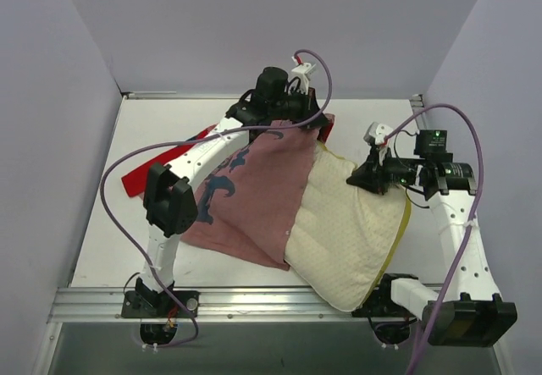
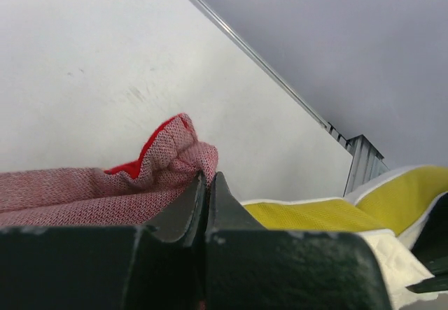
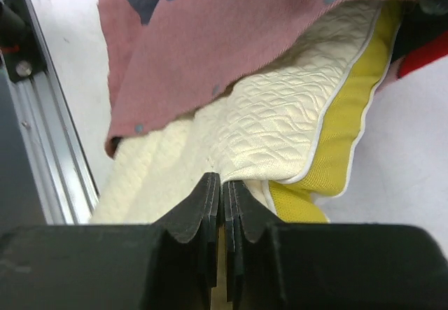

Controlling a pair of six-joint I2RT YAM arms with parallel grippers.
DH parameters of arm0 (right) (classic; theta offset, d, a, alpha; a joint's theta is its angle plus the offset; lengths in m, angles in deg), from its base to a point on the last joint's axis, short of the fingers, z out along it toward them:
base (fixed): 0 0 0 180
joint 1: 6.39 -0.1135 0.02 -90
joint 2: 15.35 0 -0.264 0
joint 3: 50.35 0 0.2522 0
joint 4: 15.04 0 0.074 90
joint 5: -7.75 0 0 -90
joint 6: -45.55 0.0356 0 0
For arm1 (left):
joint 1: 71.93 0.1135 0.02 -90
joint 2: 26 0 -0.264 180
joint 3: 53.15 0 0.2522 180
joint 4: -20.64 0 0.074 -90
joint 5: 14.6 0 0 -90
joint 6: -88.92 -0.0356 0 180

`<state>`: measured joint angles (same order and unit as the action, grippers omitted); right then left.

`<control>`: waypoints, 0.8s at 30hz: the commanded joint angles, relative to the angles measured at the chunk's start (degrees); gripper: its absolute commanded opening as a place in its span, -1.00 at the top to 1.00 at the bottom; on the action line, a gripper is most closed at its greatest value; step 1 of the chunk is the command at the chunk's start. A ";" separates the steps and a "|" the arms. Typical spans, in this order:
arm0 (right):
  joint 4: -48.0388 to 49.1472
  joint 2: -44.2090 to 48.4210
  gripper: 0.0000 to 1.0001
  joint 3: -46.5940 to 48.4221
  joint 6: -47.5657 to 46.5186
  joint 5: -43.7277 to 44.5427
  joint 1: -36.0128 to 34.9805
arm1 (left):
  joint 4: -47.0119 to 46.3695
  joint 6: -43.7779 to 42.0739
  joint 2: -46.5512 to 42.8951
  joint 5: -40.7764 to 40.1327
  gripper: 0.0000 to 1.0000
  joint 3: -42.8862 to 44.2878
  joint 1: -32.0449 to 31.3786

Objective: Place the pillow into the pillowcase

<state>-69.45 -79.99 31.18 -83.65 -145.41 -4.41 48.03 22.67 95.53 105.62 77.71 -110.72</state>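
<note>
Left pincer (image 2: 208, 178) closed tight on nubbly pink pillowcase (image 2: 84, 194) (right pincer (image 3: 222, 182) likewise, on quilted cream pillow (image 3: 266, 121))

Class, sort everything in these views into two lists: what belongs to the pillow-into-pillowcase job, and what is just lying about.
Belongs to the job: pillow, pillowcase, left gripper, right gripper.

Just there: table, purple cables, metal rail.

Plainly a robotics lab cell: boxed in by plain lilac-grey walls (image 1: 254, 19), white table (image 1: 169, 117) edged with an aluminium rail (image 1: 271, 305), left arm (image 1: 169, 201) and right arm (image 1: 461, 231) bolted on (purple cables (image 1: 103, 187) looping loose).
</note>
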 commanded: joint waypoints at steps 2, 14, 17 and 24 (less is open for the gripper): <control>-2.60 4.61 1.00 -4.30 -15.79 0.75 -0.05 | -0.18 -3.53 -10.51 -3.75 1.00 0.87 -0.15; 28.61 -10.14 1.00 -6.42 10.98 0.93 3.55 | -2.46 -6.26 -0.28 -4.39 1.00 -6.72 -6.65; 20.92 -11.99 1.00 -5.98 5.59 0.31 8.47 | 5.16 -10.55 5.44 -5.69 0.83 1.10 -6.92; -6.80 -17.70 0.92 -5.01 -19.32 3.56 14.89 | 14.84 -29.16 -0.41 -17.29 -0.50 0.50 -2.45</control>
<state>-62.89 -96.04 23.68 -90.47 -141.32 9.58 60.31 3.44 103.51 93.49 76.37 -115.96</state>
